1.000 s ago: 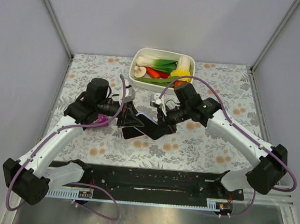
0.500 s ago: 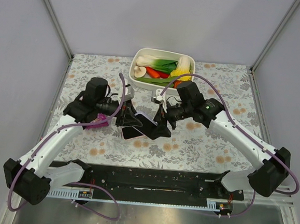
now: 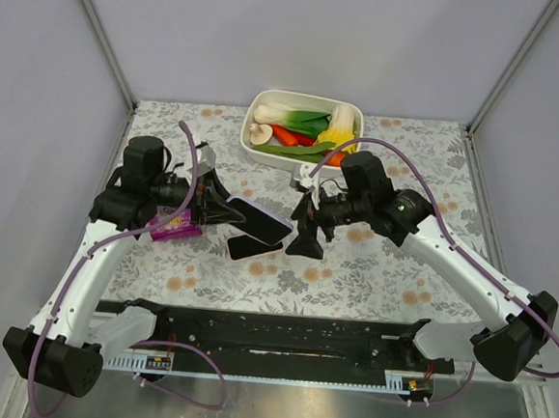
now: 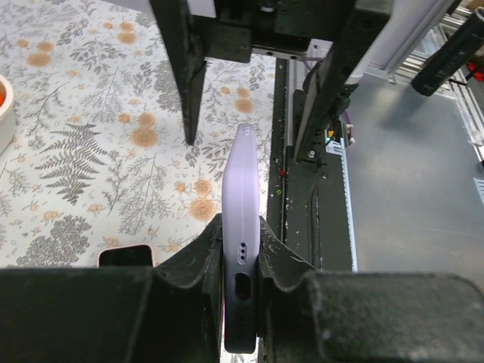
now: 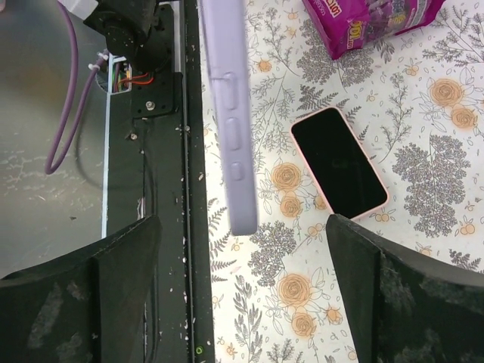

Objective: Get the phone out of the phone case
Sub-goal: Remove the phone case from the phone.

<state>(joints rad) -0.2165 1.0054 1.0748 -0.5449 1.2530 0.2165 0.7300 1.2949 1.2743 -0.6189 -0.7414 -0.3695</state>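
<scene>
My left gripper [image 3: 223, 209] [image 4: 240, 227] is shut on one end of a lavender phone case [image 3: 259, 221] [image 4: 240, 197] and holds it edge-on above the table. Whether anything sits inside the case I cannot tell. A phone [image 3: 250, 247] [image 5: 339, 162] with a black screen and pink rim lies flat on the floral cloth just below the case; its corner shows in the left wrist view too [image 4: 125, 255]. My right gripper [image 3: 304, 225] [image 5: 242, 302] stands wide open just right of the case's free end [image 5: 227, 113], touching nothing.
A purple snack packet [image 3: 174, 226] [image 5: 370, 19] lies under the left wrist. A white bowl [image 3: 250, 124] of vegetables stands at the back centre. The black base rail [image 3: 270, 334] [image 5: 170, 151] runs along the near edge, with walls on three sides.
My right gripper opened, let go of the case's end and drew back to the right. The left arm pulled the case leftward. The phone on the cloth stayed put.
</scene>
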